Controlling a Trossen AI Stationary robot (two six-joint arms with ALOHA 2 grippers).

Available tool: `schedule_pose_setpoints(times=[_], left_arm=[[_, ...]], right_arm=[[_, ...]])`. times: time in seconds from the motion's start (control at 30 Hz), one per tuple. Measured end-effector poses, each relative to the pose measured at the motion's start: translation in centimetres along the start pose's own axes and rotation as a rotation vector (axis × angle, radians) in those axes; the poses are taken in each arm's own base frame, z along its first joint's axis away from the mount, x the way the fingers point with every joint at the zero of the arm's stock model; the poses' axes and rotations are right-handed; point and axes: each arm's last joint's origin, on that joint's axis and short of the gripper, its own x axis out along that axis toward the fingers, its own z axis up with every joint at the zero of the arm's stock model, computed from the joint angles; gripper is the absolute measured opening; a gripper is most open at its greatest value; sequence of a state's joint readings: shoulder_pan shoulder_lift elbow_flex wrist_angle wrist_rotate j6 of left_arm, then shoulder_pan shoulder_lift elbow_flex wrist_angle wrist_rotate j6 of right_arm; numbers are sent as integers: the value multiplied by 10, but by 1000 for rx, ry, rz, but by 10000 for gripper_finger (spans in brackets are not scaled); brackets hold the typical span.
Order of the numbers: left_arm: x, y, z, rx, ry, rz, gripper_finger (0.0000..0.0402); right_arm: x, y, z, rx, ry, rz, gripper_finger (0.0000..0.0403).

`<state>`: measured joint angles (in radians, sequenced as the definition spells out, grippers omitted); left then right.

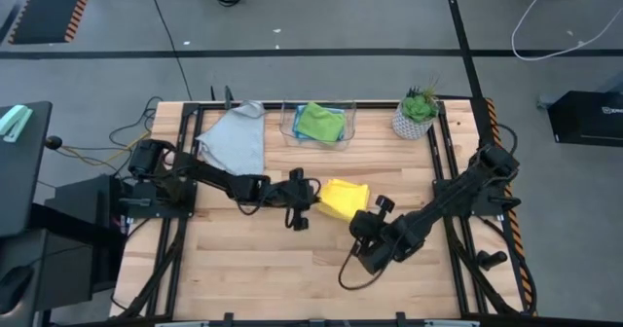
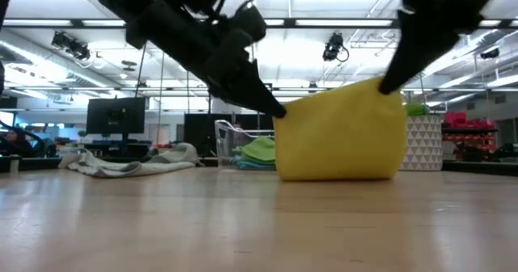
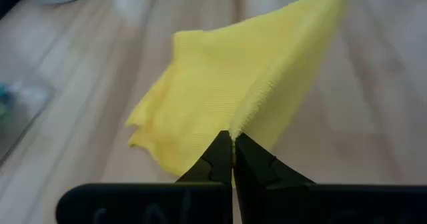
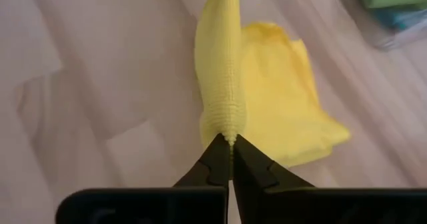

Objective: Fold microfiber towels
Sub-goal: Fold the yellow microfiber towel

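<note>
A: Where are the arms?

B: Both reach to mid-table. The left gripper [image 3: 232, 146] and right gripper [image 4: 231, 144] each pinch one end of the yellow towel's [image 1: 343, 198] raised edge; the rest sags onto the table [image 1: 273, 269].

A: Anything hidden?

B: In the low view the arms' upper parts are cut off.

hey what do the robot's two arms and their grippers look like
Both are dark, near-black jointed arms on dark bases at the table's side edges. A black cable loops beside the right gripper. The left gripper and the right both end in two slim black fingers tapering to points.
</note>
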<state>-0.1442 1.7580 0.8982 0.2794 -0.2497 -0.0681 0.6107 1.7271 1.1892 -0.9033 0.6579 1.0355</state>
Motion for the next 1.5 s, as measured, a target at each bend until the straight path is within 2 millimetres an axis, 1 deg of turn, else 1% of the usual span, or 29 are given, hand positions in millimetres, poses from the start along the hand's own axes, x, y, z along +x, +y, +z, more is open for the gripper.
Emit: schedule_pose_setpoints(times=[0.13,0.27,0.33,0.43,0.53,0.67,0.77,0.87,1.0,1.07,1.1,1.13,1.2,1.33,1.37,1.43,1.5], left_arm=[[6,16,-5,-40,26,40,7],[9,29,-5,-61,25,73,7],[12,34,-7,-71,34,86,7],[17,39,-12,-77,53,97,7],[21,42,-16,-80,68,106,7],[20,36,-16,-52,68,96,7],[19,30,-17,-33,78,81,7],[18,23,-21,-12,114,72,7],[16,13,-23,26,131,48,7],[15,7,-24,56,131,31,7],[14,3,-24,76,128,21,7],[13,-1,-24,91,126,11,7],[11,-8,-24,122,124,-8,7],[8,-18,-25,140,120,-34,7],[8,-19,-25,142,119,-38,7],[8,-21,-25,145,118,-40,7],[8,-21,-25,145,118,-40,8]], right_arm=[[6,-12,14,16,16,-17,11],[20,-23,24,36,88,-28,8],[28,-29,25,45,122,-42,8],[37,-36,28,68,153,-58,10],[41,-40,32,72,166,-61,9],[41,-38,32,60,200,-14,12],[39,-36,28,53,224,8,43],[30,-33,26,62,232,41,99],[10,-36,26,74,197,98,174],[-1,-39,27,67,156,116,193],[-3,-40,26,66,128,122,193],[-3,-41,24,62,103,132,186],[10,-43,16,72,51,177,151],[43,-50,-8,127,-74,283,30],[51,-52,-15,133,-98,300,16],[66,-59,-26,155,-140,325,19],[77,-65,-32,167,-189,342,20]])
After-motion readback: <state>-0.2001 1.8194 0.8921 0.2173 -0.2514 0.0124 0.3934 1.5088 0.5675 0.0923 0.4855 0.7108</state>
